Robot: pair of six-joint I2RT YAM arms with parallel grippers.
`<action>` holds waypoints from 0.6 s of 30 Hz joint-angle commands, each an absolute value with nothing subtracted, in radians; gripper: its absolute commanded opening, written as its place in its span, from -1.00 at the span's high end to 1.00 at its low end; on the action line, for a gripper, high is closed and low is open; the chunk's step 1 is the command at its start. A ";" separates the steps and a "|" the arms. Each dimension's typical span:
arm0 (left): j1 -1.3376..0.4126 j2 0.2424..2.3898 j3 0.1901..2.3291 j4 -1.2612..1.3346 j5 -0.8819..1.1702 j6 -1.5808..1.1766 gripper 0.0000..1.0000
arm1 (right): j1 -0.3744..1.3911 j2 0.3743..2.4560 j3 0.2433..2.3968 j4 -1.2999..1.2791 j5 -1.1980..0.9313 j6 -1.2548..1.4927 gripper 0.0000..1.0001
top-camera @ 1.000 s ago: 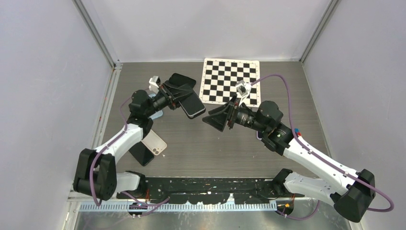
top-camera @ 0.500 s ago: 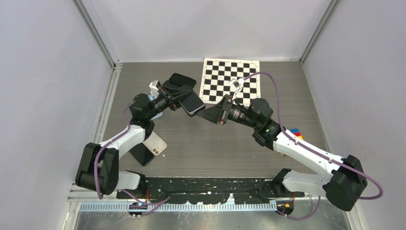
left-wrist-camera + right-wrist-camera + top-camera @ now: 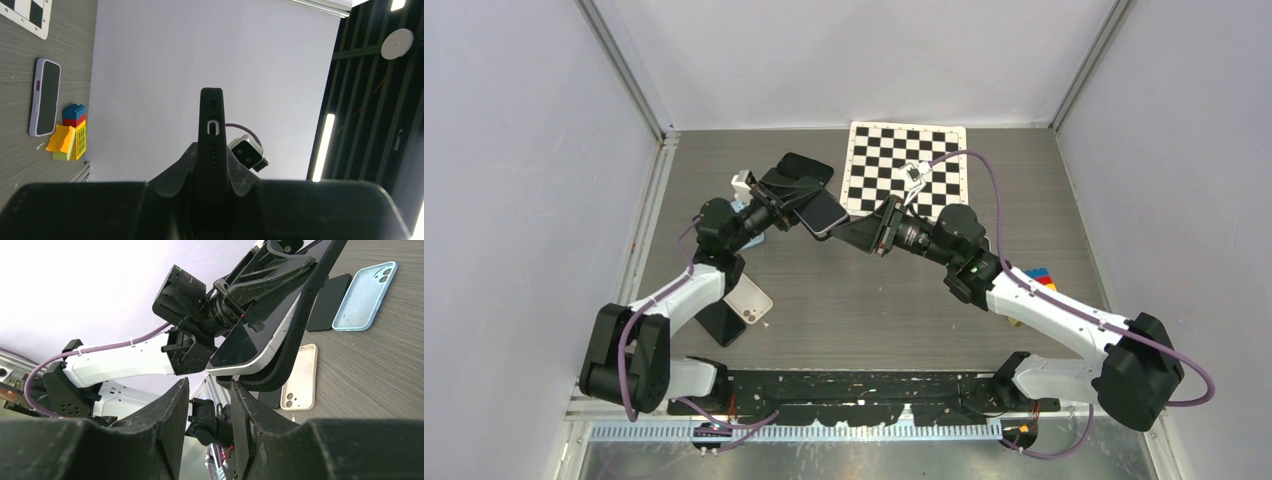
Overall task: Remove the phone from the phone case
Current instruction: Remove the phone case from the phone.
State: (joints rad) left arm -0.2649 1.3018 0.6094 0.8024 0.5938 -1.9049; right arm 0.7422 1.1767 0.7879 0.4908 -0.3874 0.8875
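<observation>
Phone case (image 3: 211, 125): matte black, soft-looking, rounded corners. Held in air just left of checkerboard mat (image 3: 909, 165), pinched by left gripper (image 3: 212, 167), fingers pressed on both faces. Left wrist view gives only thin edge with port cutout and small holes; phone hidden there. Right wrist view shows phone (image 3: 247, 340): glossy dark screen, pale metal rim, lower corner standing off case. Right gripper (image 3: 209, 387) part-spread at that corner; contact hard to judge, cannot tell if gripping. Beige case (image 3: 300, 377) and pale blue case (image 3: 365, 295) lie flat on grey wood-grain table (image 3: 874, 310), left of mat.
</observation>
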 commanded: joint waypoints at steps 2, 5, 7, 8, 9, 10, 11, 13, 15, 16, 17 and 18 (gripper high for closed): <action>-0.280 1.240 0.636 0.900 0.608 -1.911 1.00 | 0.735 1.195 0.788 0.566 -0.309 0.927 0.13; -0.288 1.242 0.647 0.900 0.620 -1.899 1.00 | 0.728 1.201 0.797 0.556 -0.296 0.947 0.10; -0.292 1.244 0.656 0.900 0.630 -1.882 1.00 | 0.724 1.204 0.799 0.529 -0.263 0.975 0.09; -0.294 1.242 0.663 0.900 0.633 -1.875 1.00 | 0.722 1.205 0.798 0.518 -0.252 0.984 0.09; -0.297 1.240 0.669 0.900 0.638 -1.863 1.00 | 0.716 1.205 0.798 0.490 -0.228 1.004 0.08; -0.299 1.238 0.676 0.900 0.642 -1.849 1.00 | 0.712 1.206 0.798 0.474 -0.214 1.016 0.08; -0.301 1.234 0.683 0.900 0.646 -1.835 1.00 | 0.703 1.207 0.794 0.446 -0.192 1.042 0.07; -0.307 1.227 0.698 0.900 0.657 -1.800 1.00 | 0.684 1.213 0.779 0.448 -0.187 1.085 0.06; -0.314 1.220 0.717 0.893 0.676 -1.760 1.00 | 0.669 1.223 0.764 0.484 -0.206 1.121 0.05; -0.319 1.218 0.728 0.884 0.687 -1.737 1.00 | 0.662 1.232 0.761 0.509 -0.214 1.130 0.05; -0.326 1.216 0.739 0.872 0.699 -1.711 1.00 | 0.660 1.237 0.759 0.520 -0.232 1.140 0.05; -0.333 1.214 0.750 0.861 0.711 -1.682 1.00 | 0.659 1.245 0.760 0.545 -0.241 1.141 0.05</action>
State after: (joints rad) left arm -0.2783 1.2953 0.6540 0.7712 0.5503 -1.7653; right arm 0.6952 1.1984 0.7765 0.5011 -0.3172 1.0931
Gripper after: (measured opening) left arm 0.174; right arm 0.470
